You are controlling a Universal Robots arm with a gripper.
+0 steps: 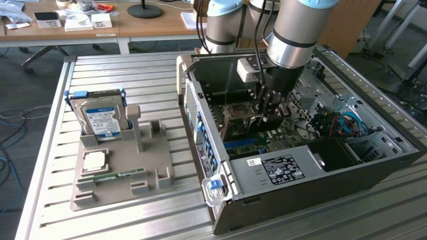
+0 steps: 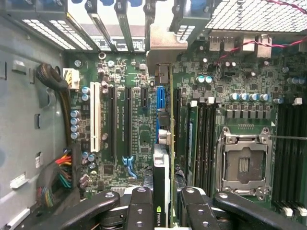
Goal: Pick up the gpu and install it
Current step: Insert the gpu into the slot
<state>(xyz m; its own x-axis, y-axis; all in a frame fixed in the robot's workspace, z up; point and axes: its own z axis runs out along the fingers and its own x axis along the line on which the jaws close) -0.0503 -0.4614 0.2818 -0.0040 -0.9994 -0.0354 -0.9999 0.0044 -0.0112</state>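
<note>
GPU: thin green card with black cooler (image 2: 162, 187), edge-on, standing over the green motherboard (image 2: 124, 120).
Gripper (image 2: 163, 203): black fingers (image 2: 140, 208) pinching card.
Nearby: open black computer case (image 1: 320, 195); blue-labelled hard drive (image 1: 101, 120) at left.

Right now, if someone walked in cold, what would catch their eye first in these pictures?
First, the robot arm plunging into the open computer case, its claw shut on the gpu, held edge-on just above the motherboard near the blue slot. Next, at the exterior view's left, a hard drive stands upright in a grey holder on the slatted table.
</note>
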